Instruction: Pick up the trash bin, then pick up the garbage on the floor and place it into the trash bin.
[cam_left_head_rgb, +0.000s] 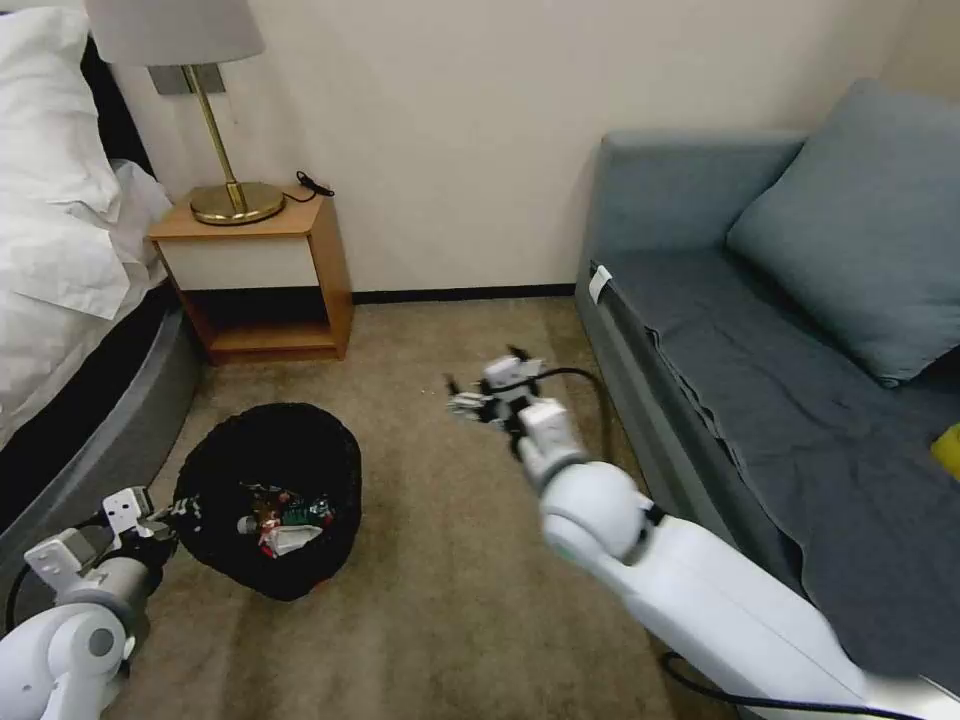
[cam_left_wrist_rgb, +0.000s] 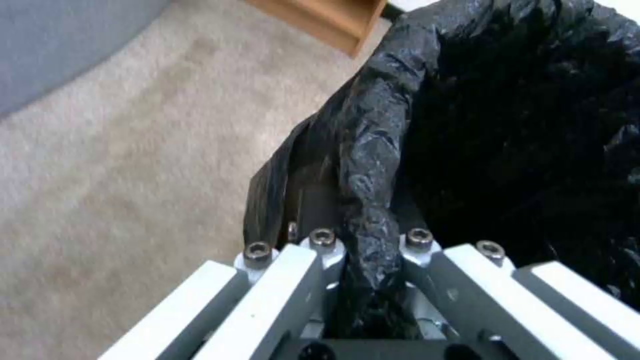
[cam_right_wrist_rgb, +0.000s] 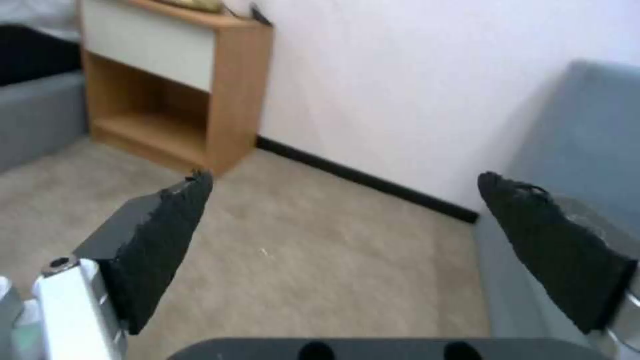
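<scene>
Nearly done, by the look of it. Bin (cam_left_head_rgb: 268, 497) at lower left, rim pinched in left gripper (cam_left_head_rgb: 170, 518); garbage (cam_left_head_rgb: 283, 520) inside. Right gripper (cam_left_head_rgb: 468, 403) mid-frame, spread wide, empty. No litter left on carpet (cam_left_head_rgb: 450, 560).

We see the trash bin (cam_left_head_rgb: 268, 497) at our ten o'clock. The garbage (cam_left_head_rgb: 283, 520) lies in it. The sofa (cam_left_head_rgb: 790, 380) is at two o'clock.

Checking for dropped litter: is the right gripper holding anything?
No: the right gripper has its fingers spread wide with only bare carpet between them.
</scene>
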